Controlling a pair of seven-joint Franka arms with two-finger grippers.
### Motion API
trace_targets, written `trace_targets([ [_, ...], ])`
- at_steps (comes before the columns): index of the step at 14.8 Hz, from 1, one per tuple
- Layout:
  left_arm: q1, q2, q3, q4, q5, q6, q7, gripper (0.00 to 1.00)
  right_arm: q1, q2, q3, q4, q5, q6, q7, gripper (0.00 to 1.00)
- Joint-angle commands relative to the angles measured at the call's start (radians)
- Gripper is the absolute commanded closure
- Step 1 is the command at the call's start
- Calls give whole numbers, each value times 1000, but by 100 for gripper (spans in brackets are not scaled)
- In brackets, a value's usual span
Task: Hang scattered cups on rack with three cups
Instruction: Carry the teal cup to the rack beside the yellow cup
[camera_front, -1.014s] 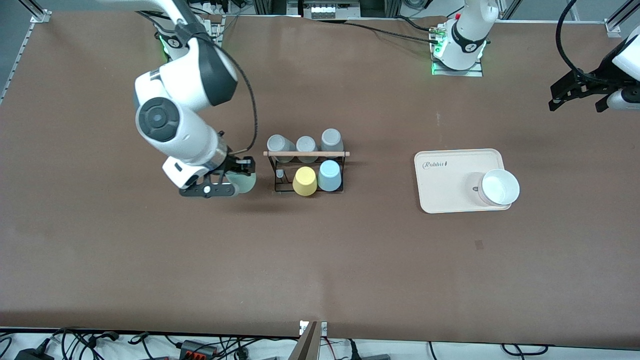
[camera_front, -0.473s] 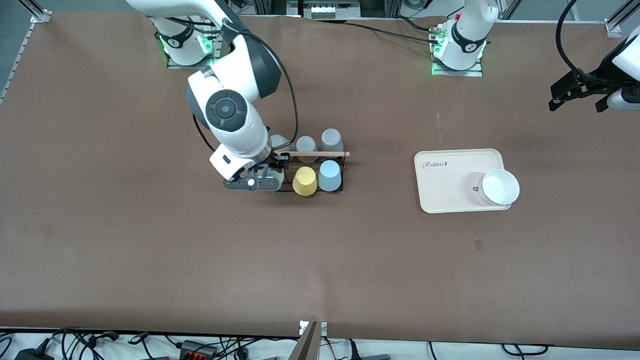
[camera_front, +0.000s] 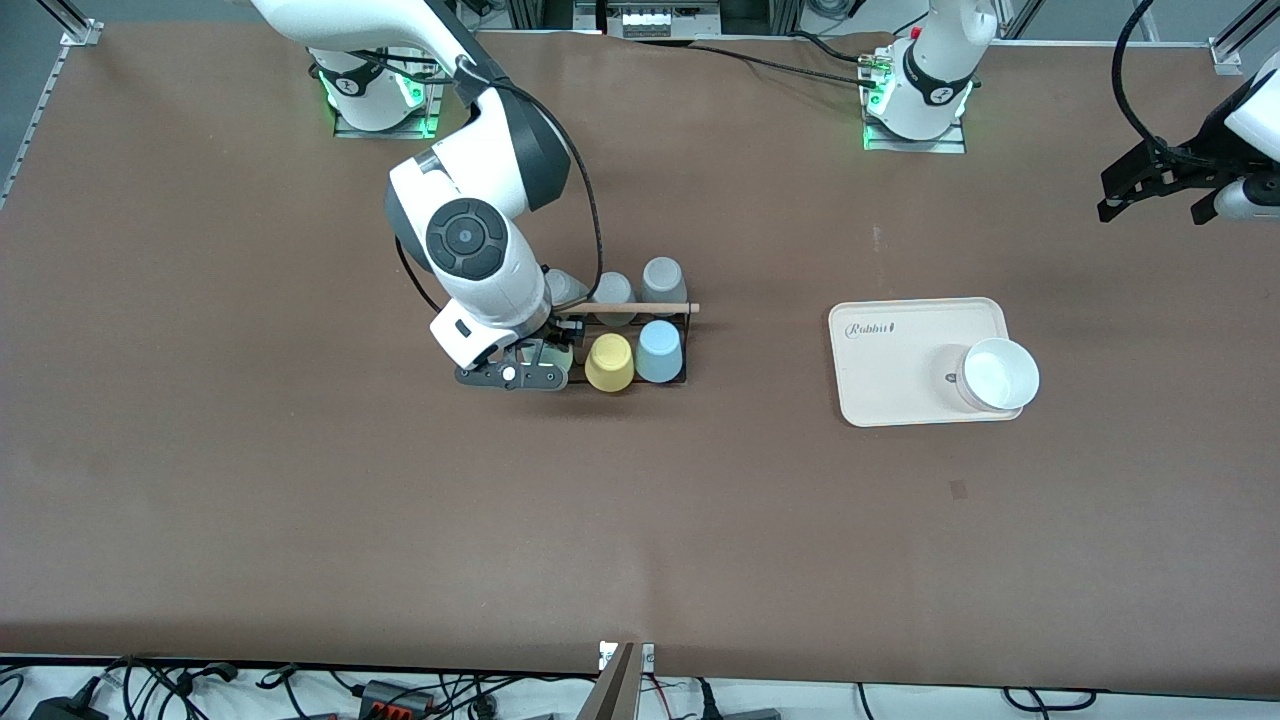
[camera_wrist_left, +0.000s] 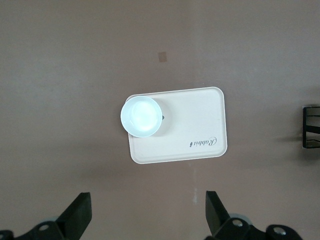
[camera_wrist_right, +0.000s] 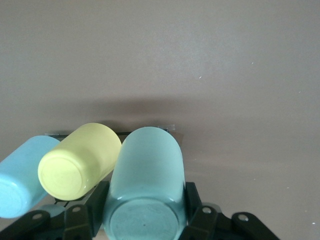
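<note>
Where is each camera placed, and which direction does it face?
Front view: high across the table, facing both arms; the right gripper holds the mint cup at the rack.
Left wrist view: looks down on the cream tray; open left gripper shows.
Right wrist view: mint cup between its fingers.
Front and left wrist views share the tray.

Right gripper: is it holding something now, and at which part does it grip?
The right gripper holds the mint green cup, its fingers pressing the two sides of the cup's wall near the base. The left gripper is open and holds nothing.
</note>
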Motion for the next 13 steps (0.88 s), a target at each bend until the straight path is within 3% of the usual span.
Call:
trace_targets([
  [1,-2,6,-2,20,-10,-4,-9,0,20,33,-1,35,-2,-1,39,73],
  [13,-2,6,-1,18,-10,-4,-7,0,20,96,-3,53,2,-3,34,73],
])
